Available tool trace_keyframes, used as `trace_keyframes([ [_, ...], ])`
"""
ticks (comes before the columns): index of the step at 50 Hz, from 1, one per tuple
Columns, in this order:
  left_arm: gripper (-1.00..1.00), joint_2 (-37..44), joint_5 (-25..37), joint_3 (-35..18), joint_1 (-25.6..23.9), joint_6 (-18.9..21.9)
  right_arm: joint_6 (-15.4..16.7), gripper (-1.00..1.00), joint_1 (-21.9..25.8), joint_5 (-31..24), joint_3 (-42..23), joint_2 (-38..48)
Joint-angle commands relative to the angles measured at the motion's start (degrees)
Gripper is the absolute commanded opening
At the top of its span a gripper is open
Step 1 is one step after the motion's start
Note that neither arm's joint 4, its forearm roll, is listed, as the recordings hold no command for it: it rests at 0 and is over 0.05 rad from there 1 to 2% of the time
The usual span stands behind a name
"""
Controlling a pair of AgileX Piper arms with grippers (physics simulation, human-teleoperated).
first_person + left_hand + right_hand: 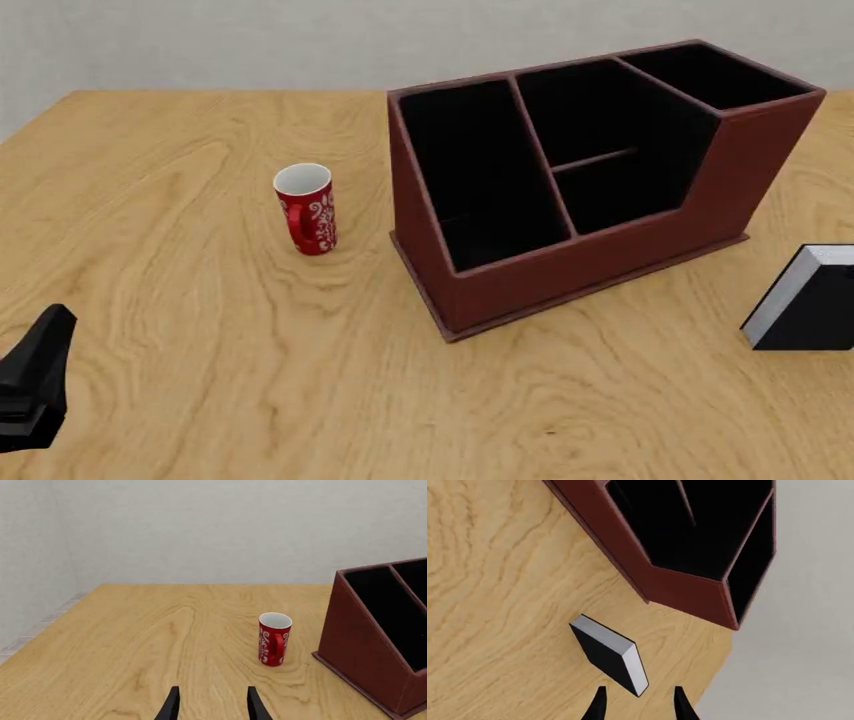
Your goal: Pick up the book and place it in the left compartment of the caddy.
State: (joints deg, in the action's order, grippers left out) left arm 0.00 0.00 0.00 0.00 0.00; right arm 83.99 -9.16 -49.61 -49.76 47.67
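Black hardcover book (809, 318) with its white-grey page edge stands on the light wooden surface (200, 330) at its right edge, free of either pincer.

The large reddish-brown leather-look caddy (587, 260) sits mid-surface toward the far edge, its long black-lined left compartment (474, 165) holding nothing; the book is apart from it, off its right end; the right pincer (639, 705) hovers just beside the book with fingers apart; the left pincer (212, 707), also spread, hangs near the surface's left front corner; a red patterned mug (307, 208) stands upright near the caddy's left end.
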Motion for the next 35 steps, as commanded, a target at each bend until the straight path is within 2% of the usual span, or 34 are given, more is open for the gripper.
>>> trace_keyframes([
  [1,1.00,0.00,0.00,0.00,0.00,0.00,4.58,1.00,-1.50,2.20,1.14,2.52],
  [12,1.00,0.00,0.00,0.00,0.00,0.00,8.53,1.00,-3.77,6.63,3.49,5.55],
  [24,1.00,0.00,0.00,0.00,0.00,0.00,8.80,1.00,-3.18,9.89,6.93,7.34],
  [35,1.00,0.00,0.00,0.00,0.00,0.00,9.25,1.00,-3.95,11.59,7.47,9.03],
])
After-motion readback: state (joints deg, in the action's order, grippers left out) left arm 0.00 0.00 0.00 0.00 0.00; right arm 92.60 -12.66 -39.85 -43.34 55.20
